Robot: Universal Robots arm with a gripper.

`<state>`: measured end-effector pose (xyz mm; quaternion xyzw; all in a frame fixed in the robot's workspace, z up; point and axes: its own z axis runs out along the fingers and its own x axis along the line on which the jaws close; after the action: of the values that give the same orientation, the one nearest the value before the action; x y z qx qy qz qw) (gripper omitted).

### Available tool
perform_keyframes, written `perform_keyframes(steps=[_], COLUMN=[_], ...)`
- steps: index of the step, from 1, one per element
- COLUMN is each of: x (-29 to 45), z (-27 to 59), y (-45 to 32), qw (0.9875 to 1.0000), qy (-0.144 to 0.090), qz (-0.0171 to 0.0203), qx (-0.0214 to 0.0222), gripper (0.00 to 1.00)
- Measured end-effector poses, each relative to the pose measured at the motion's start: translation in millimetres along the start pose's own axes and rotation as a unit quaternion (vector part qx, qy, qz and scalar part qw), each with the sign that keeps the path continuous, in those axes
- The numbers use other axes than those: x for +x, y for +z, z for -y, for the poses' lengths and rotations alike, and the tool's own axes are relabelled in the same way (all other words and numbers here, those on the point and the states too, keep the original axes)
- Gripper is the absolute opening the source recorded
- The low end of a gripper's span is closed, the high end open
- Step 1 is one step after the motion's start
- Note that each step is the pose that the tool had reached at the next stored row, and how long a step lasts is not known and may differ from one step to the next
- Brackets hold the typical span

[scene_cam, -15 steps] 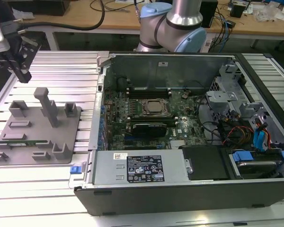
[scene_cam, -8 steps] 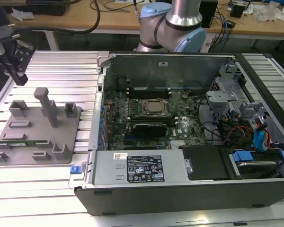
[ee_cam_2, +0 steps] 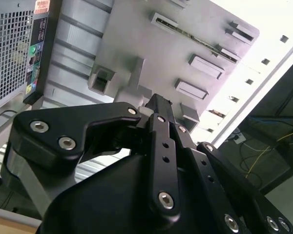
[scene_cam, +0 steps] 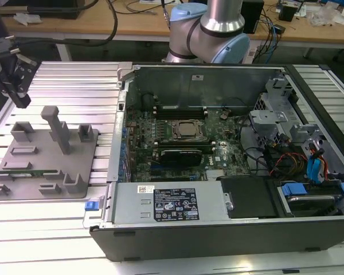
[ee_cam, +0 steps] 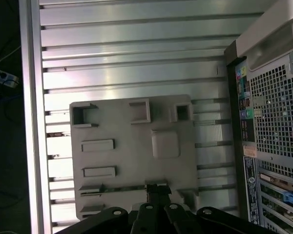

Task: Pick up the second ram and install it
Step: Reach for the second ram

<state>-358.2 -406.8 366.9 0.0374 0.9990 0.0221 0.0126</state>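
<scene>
The second ram (scene_cam: 32, 172) is a thin green strip lying in a slot near the front of the grey fixture plate (scene_cam: 74, 163), at the exterior view's left. The second wrist view shows the ram (ee_cam_2: 195, 35) as a long strip held edge-up in its holder. In the first wrist view the ram (ee_cam: 118, 188) runs along the plate just beyond my fingertips. My gripper (scene_cam: 20, 97) hangs above the table behind the fixture, well clear of the strip. Its black fingers (ee_cam_2: 158, 109) are shut together with nothing between them, which also shows for the gripper (ee_cam: 157, 187) in the first wrist view.
An open computer case (scene_cam: 123, 103) lies at the exterior view's right of the fixture, with the motherboard (scene_cam: 178, 132) and CPU socket (scene_cam: 186, 130) exposed. A tall grey post (scene_cam: 58, 129) and several blocks rise from the fixture plate. The ribbed metal table (scene_cam: 74, 86) surrounds them.
</scene>
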Motion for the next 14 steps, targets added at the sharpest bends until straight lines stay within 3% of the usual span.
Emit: perform_keyframes(steps=[14], x=[10.5], z=[7.3], y=[16.2], qw=[1.0000], qy=[0.000], qz=[-0.0001], qx=[0.0001], gripper=[0.08])
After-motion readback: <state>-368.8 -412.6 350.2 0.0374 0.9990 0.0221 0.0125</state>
